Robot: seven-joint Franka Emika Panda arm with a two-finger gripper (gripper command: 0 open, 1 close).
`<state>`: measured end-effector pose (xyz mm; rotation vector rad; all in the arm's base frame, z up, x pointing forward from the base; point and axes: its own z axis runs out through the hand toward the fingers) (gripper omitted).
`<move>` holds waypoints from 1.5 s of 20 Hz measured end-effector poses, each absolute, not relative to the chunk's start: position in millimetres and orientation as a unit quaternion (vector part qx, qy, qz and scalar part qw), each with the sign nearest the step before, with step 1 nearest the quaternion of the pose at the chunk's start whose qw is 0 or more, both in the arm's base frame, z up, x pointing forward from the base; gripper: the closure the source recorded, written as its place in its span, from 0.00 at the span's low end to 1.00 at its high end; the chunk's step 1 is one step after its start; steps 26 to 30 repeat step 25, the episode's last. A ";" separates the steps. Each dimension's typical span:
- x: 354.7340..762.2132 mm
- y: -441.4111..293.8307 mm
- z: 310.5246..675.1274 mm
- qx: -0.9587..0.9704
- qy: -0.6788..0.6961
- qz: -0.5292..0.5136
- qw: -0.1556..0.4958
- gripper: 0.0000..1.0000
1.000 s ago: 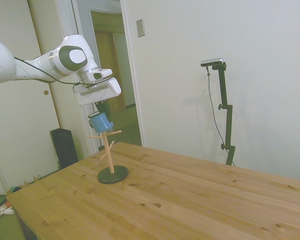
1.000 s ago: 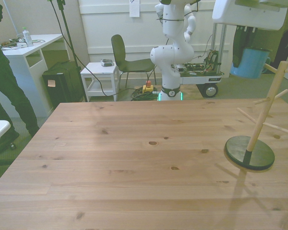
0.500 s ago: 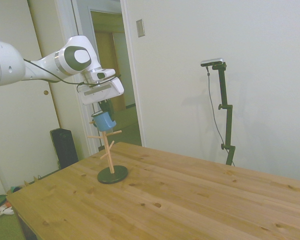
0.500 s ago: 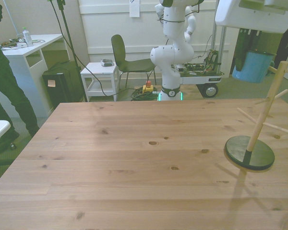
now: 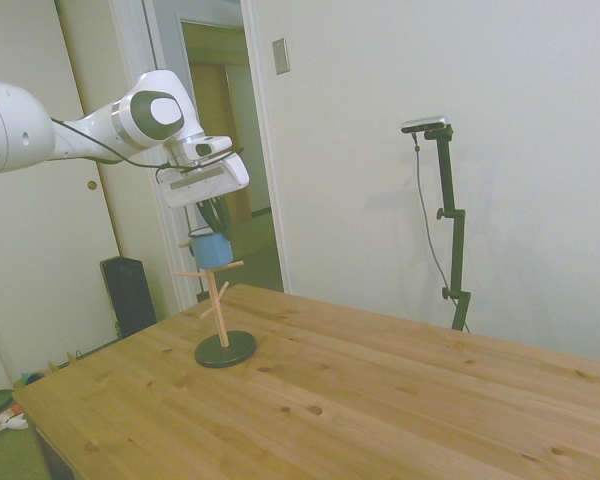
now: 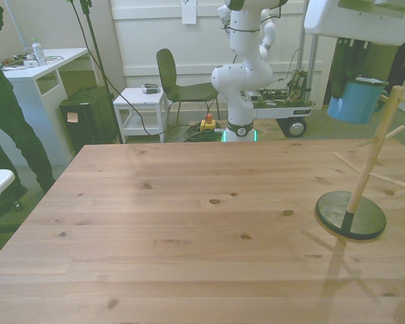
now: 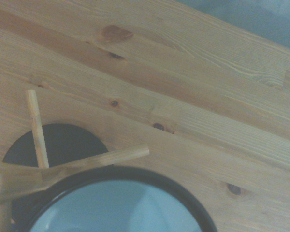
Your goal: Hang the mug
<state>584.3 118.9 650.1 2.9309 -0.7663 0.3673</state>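
The mug is light blue with a dark rim. It hangs upright right under my gripper, at the top of a wooden peg tree on a dark round base. In the front view the mug sits just to the left of the tree's pole, level with the upper pegs, and my gripper reaches down to its rim. Its handle is next to the pole, but I cannot tell whether it is on a peg. The wrist view looks down into the mug's light blue inside, with a peg and the base beside it.
The tree stands near the table's edge at the front view's right. Behind the table are a chair, a small white cart and a white desk. A person stands at the front view's left.
The mug was tilted. It now hangs upright and a little lower, closer to the tree's top. The hand has hardly moved.
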 end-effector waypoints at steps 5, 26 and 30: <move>584.1 119.7 651.0 0.959 -0.252 0.121 0.044 0.00; 473.1 -9.5 630.6 0.940 -0.312 0.136 0.017 0.00; 473.1 -9.5 630.6 0.940 -0.312 0.136 0.017 0.00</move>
